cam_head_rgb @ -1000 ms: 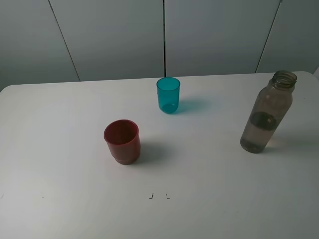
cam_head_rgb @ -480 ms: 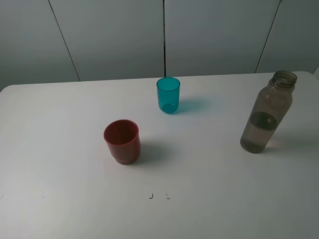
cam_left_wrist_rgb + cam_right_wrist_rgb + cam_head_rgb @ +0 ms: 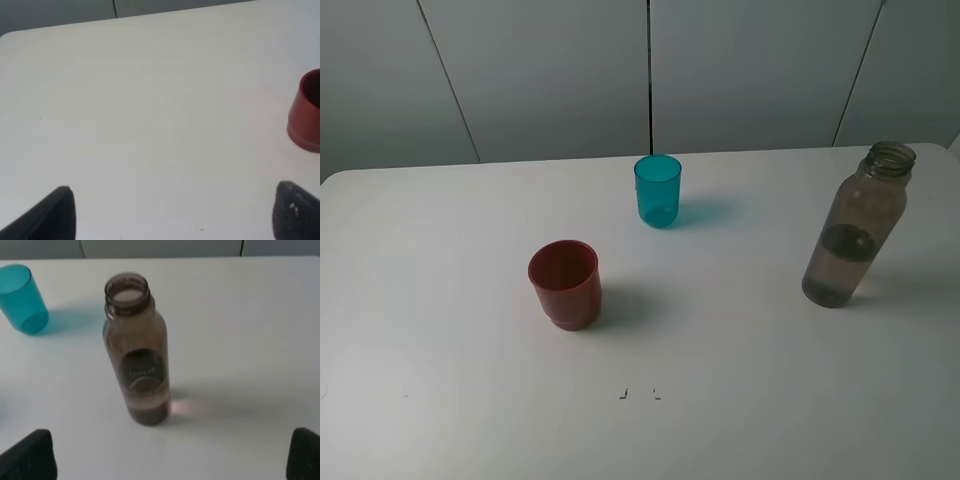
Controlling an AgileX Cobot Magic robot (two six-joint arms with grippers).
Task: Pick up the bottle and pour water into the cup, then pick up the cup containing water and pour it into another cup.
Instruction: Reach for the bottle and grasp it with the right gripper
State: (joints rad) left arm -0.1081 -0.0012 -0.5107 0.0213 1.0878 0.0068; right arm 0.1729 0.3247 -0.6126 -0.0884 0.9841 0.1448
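The smoky grey-brown bottle (image 3: 853,228) stands upright and capless at the right of the white table; it also shows in the right wrist view (image 3: 139,349). The teal cup (image 3: 658,190) stands upright at the back middle and shows in the right wrist view (image 3: 21,299). The red cup (image 3: 565,284) stands upright left of centre and shows in the left wrist view (image 3: 306,112). My left gripper (image 3: 172,212) is open over bare table, well short of the red cup. My right gripper (image 3: 172,455) is open, short of the bottle. Neither gripper shows in the exterior view.
The white table (image 3: 440,300) ends at a grey panelled wall (image 3: 550,70) behind. Two small dark marks (image 3: 638,393) lie near the front middle.
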